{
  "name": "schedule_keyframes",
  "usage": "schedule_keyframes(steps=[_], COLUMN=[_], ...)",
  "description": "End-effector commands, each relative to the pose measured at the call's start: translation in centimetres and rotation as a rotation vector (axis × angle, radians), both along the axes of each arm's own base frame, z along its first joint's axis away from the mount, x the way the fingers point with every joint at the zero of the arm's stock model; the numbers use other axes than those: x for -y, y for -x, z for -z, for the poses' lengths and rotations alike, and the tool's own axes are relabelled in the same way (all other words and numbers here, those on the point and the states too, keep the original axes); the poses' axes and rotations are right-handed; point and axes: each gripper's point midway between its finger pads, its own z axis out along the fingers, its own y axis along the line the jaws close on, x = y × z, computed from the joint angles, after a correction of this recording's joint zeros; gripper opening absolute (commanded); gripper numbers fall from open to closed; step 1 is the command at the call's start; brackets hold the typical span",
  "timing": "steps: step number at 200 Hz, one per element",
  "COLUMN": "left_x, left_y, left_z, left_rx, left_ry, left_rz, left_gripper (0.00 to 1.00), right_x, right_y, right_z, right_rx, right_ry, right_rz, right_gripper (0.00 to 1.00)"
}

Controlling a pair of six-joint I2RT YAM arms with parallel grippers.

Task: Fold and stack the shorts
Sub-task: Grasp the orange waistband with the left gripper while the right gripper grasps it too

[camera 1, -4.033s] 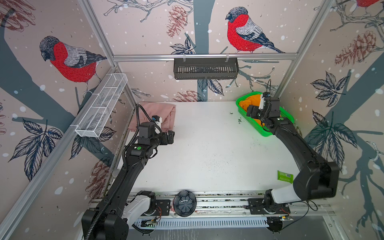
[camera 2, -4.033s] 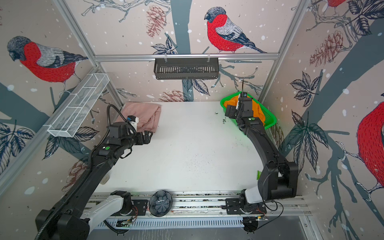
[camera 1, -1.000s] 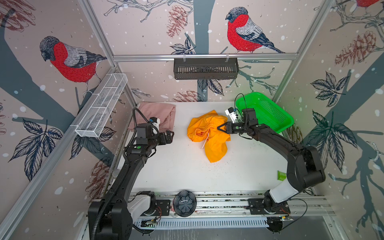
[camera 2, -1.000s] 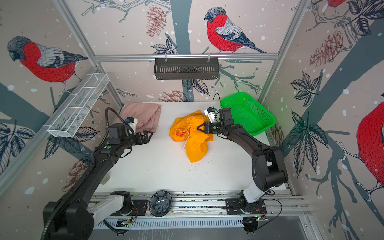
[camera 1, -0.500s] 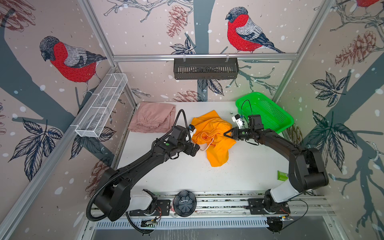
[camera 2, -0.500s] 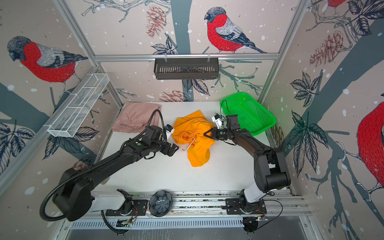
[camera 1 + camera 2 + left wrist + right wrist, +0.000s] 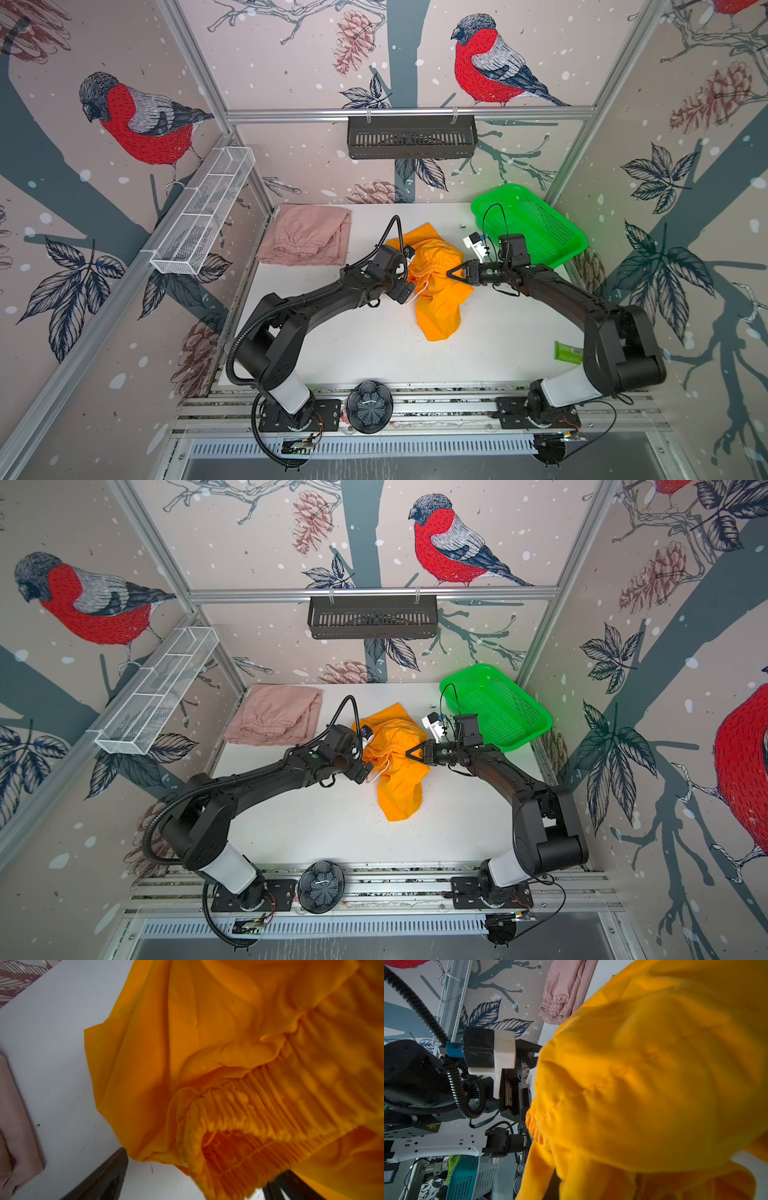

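Orange shorts [image 7: 436, 291] lie crumpled at the middle of the worktop [image 7: 374, 353], nearer its far edge. The right jaws are closed on the cloth's right side. The left jaws stand wide open at its left side, with the gathered waistband [image 7: 239, 1115] between them in the left wrist view. Pink shorts [image 7: 305, 241] lie folded in the far left corner, and a green basket [image 7: 536, 224] sits in the far right corner.

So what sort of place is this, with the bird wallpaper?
Probably a robot test booth: left arm and right arm mounted on a metal rail, aluminium frame holding printed bird walls, and orange shorts on a white table.
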Motion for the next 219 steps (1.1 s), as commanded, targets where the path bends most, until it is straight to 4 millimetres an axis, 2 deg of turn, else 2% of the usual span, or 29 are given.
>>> schedule_keyframes(steps=[1,15,24,39,47,69,86,100,122,151,156,161,199,209,219], left_x=[1.4,2.0,2.4,2.6,2.6,2.0,1.6,1.0,0.2,-1.5,-1.8,-2.0,-3.0,-3.1,-3.2], left_y=[-0.3,-0.4,-0.3,-0.3,-0.2,-0.1,0.0,0.1,0.5,0.1,0.0,-0.1,-1.0,-1.3,-1.6], left_z=[0.2,0.3,0.2,-0.4,-0.8,-2.6,-5.1,-7.5,-10.8,-14.2,-14.7,-14.9,-16.6,-16.6,-16.7], left_rx=[0.002,-0.003,-0.01,-0.014,-0.014,0.004,0.021,0.026,0.036,0.07,0.074,0.072,0.055,0.051,0.05], left_ry=[-0.015,-0.01,0.005,0.028,0.035,0.053,0.08,0.094,0.099,0.096,0.091,0.081,0.053,0.047,0.043], left_rz=[0.07,0.083,0.09,0.081,0.075,0.045,0.012,-0.03,-0.056,-0.155,-0.175,-0.188,-0.277,-0.292,-0.307], left_gripper=[0.91,0.78,0.62,0.26,0.0,0.0,0.0,0.0,0.0,0.0,0.0,0.0,0.0,0.0,0.0], right_x=[-0.3,-0.3,-0.3,-0.1,0.1,0.9,2.4,3.8,5.3,5.1,5.1,5.1,6.9,6.5,5.2], right_y=[0.2,0.2,0.2,-0.1,-0.2,-1.0,-2.1,-3.3,-4.2,-3.3,-3.3,-2.8,-1.7,-1.2,-0.4], right_z=[-1.0,-0.8,-0.8,-0.4,-0.1,0.6,1.1,0.7,-1.5,-4.8,-4.6,-5.7,-6.6,-6.8,-7.1], right_rx=[0.05,0.046,0.047,0.043,0.04,0.044,0.064,0.105,0.206,0.383,0.398,0.436,0.466,0.478,0.507], right_ry=[-0.033,-0.032,-0.032,-0.007,0.006,0.091,0.208,0.302,0.408,0.471,0.489,0.488,0.541,0.528,0.502], right_rz=[-0.024,-0.018,-0.018,-0.002,0.002,0.04,0.114,0.189,0.272,0.321,0.326,0.341,0.444,0.429,0.393], right_gripper=[0.09,0.09,0.1,0.13,0.17,0.22,0.37,0.46,0.54,0.61,0.63,0.63,0.69,0.7,0.7])
